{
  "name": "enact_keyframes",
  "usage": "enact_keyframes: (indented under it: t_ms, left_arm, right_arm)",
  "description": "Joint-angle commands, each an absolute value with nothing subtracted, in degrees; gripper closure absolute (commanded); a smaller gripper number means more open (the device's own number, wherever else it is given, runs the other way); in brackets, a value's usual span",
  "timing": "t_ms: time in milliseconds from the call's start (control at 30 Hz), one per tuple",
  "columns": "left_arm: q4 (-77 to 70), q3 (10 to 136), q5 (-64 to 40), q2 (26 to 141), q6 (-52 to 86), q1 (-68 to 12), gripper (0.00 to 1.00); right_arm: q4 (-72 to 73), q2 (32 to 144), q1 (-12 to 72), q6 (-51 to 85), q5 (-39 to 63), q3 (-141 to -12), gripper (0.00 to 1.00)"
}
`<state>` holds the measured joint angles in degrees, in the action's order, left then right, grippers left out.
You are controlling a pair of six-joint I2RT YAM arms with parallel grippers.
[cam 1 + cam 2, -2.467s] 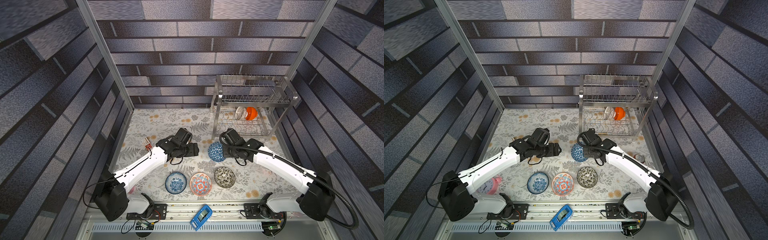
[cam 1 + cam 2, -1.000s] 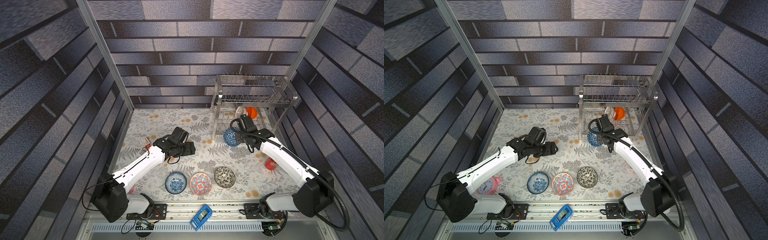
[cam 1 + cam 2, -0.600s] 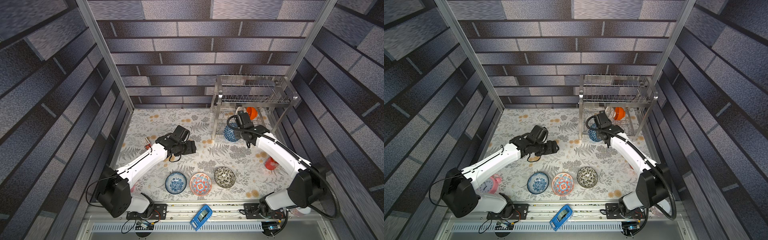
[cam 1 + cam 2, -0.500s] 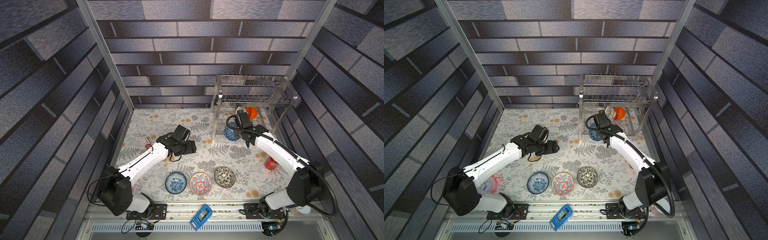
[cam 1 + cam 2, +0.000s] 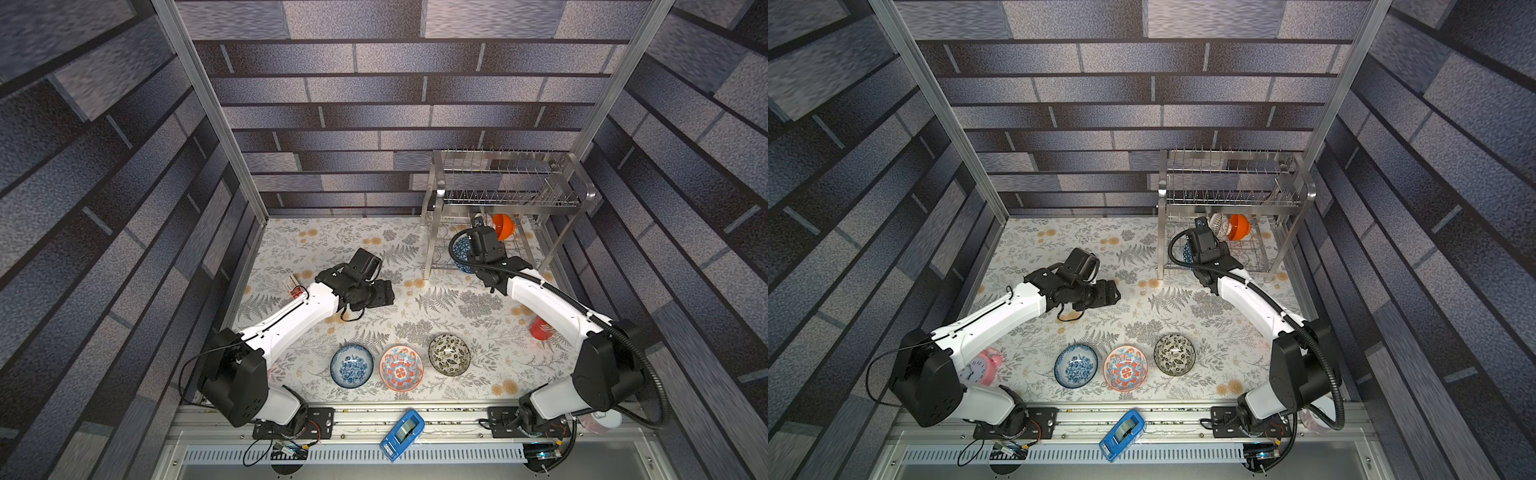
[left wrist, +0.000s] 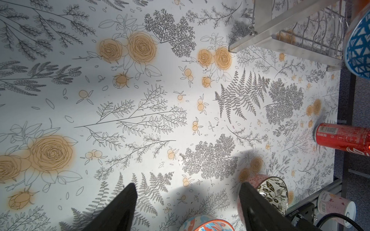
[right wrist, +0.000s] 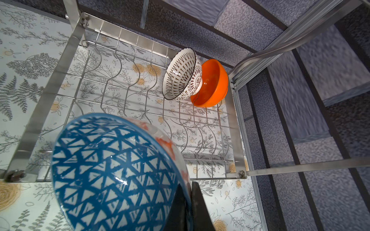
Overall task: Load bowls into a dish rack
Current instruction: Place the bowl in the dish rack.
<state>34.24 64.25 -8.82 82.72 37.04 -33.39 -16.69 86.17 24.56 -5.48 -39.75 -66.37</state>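
The right gripper (image 7: 187,188) was pressed together on the rim of the blue triangle-patterned bowl (image 7: 112,166), one finger inside the rim and one outside. It held the bowl tipped on edge over the lower tier of the dish rack (image 7: 46,96), at the end nearer the middle of the table (image 5: 316,245). Whether the bowl touched the wavy wires could not be told. Farther along that tier the white lattice bowl (image 7: 182,74) and the orange bowl (image 7: 214,84) stood on edge in the slots, close against each other, the white one's foot turned toward the orange one's mouth. The rack's upper tier of prongs held nothing. The left gripper (image 6: 187,186) was spread wide with nothing between its fingers, hanging above bare flowered cloth near the table's middle, well apart from the rack. Along the near edge of the table three bowls sat upright in a row, close together: the blue-white floral bowl (image 5: 351,365), the red-and-blue medallion bowl (image 5: 401,368) and the black-and-white floral bowl (image 5: 449,354). A red can (image 5: 540,330) stood beyond them beside the right arm.
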Motion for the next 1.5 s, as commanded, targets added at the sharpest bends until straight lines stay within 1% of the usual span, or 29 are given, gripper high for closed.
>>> enact_keyframes:
  t_ms: [0,400,1167,1467]
  left_arm:
    - [35.1,65.4,-8.9,83.3,35.7,-32.8,0.17]
    - [34.8,65.5,-9.1,83.8,36.0,-32.8,0.17]
    - [35.0,66.6,-10.0,86.0,35.6,-31.4,0.17]
    - [35.2,67.6,-10.5,87.3,35.4,-31.0,0.17]
  right_arm:
    - [-8.4,86.7,24.2,-9.3,-43.3,-65.5,1.00]
    - [3.6,92.2,23.9,-19.3,-45.2,-64.9,1.00]
    - [16.5,103.3,21.7,-27.8,-49.2,-68.8,1.00]
    - [19.5,107.2,21.2,-29.8,-49.7,-72.2,1.00]
